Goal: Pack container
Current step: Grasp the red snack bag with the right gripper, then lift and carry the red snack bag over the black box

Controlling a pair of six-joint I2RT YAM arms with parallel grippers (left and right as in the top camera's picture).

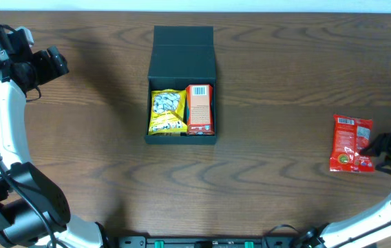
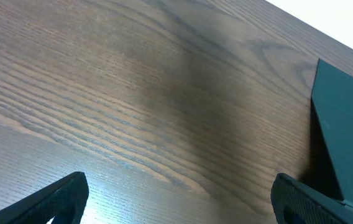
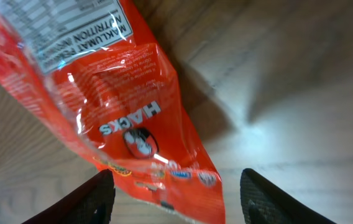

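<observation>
Left gripper (image 2: pixel 178 200) far left over the table (image 2: pixel 133 93), jaws wide apart, nothing between; container (image 1: pixel 183 55) at table centre, lid flapped back, yellow snack pack (image 1: pixel 167 112) and orange carton (image 1: pixel 199 109) side by side inside; red snack bag (image 1: pixel 350 142) far right on table; right gripper (image 3: pixel 176 196) jaws parted astride bag's end, not clamped.

Overhead looks straight down; low left wrist view shares the container (image 2: pixel 344 124).

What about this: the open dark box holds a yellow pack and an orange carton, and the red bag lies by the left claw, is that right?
No. The overhead view shows the red bag by the right claw, not the left. The dark box holds the yellow pack and orange carton.
</observation>
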